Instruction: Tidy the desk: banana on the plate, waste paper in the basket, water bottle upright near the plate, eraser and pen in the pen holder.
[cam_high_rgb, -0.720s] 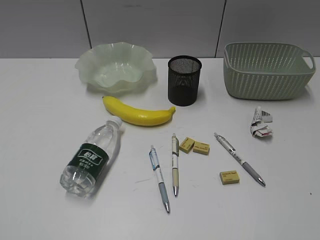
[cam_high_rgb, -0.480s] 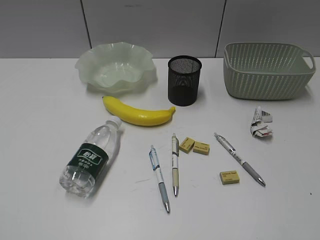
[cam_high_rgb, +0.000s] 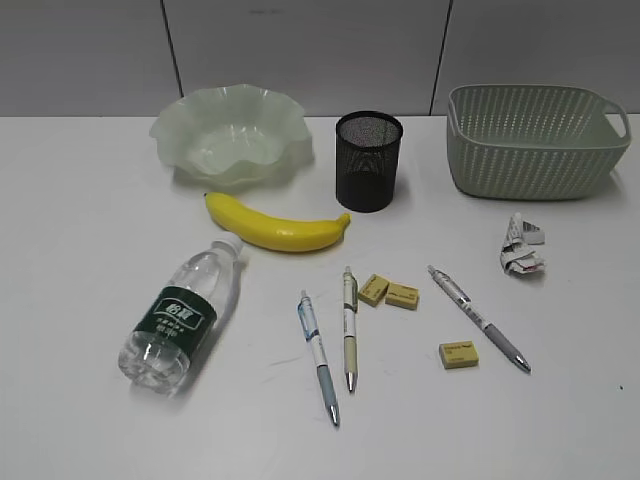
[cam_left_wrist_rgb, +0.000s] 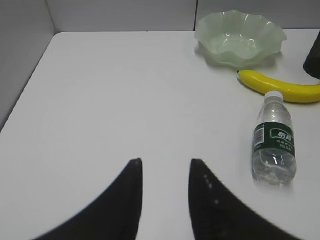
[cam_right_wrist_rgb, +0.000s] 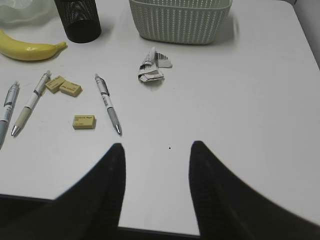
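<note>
Desk's a mess, nothing's being touched.

Both the left gripper (cam_left_wrist_rgb: 165, 170) and right gripper (cam_right_wrist_rgb: 156, 152) are hanging spread apart, holding nothing. The banana (cam_high_rgb: 277, 227) is lying in front of the plate (cam_high_rgb: 232, 132), the water bottle (cam_high_rgb: 184, 311) is on its side, and waste paper (cam_high_rgb: 521, 246) is sitting below the basket (cam_high_rgb: 535, 140). Pens and erasers are lying scattered near the pen holder (cam_high_rgb: 368, 160).

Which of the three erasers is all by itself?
The eraser nearest the front edge of the table, lying beside the grey-grip pen. The other two erasers sit touching each other, farther back, closer to the pen holder.
</note>
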